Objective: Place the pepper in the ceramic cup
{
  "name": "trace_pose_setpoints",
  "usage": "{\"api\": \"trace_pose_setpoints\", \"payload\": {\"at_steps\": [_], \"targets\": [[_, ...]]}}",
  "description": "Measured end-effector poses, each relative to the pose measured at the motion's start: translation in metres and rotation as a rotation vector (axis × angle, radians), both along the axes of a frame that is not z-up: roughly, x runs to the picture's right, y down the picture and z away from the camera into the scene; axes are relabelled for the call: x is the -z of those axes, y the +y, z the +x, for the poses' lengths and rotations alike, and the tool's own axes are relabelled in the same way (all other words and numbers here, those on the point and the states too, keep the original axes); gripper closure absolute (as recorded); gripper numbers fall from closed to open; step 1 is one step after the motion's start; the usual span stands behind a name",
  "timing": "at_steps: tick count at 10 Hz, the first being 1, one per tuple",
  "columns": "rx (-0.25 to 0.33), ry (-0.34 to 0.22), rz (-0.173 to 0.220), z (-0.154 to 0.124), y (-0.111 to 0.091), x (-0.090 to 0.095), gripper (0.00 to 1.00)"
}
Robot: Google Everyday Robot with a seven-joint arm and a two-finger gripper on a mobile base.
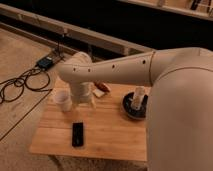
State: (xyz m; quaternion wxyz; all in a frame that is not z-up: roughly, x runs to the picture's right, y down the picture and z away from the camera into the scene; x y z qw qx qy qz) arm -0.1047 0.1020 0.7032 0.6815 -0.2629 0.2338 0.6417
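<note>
The white ceramic cup (64, 99) stands upright near the left edge of the wooden table (110, 132). My gripper (85, 101) points down at the table just right of the cup, mostly hidden by my own wrist. A small dark-red pepper (103, 87) lies on the table right of the gripper, at the far edge, partly hidden by my arm.
A black bowl (131, 112) with a pale upright block (138, 96) in it stands at the right of the table. A flat black object (78, 134) lies near the front. Cables and a black box (46, 62) lie on the floor to the left.
</note>
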Motion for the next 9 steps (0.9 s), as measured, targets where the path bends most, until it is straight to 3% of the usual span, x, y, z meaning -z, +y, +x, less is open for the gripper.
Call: {"api": "trace_pose_setpoints", "payload": {"at_steps": [4,7,9], "targets": [[0.001,0.0,0.001,0.0,0.0,0.0,0.35],[0.012,0.021,0.026,0.025,-0.018,-0.027,0.35],[0.042,-0.002,0.04,0.038,-0.03,-0.048,0.35]]}}
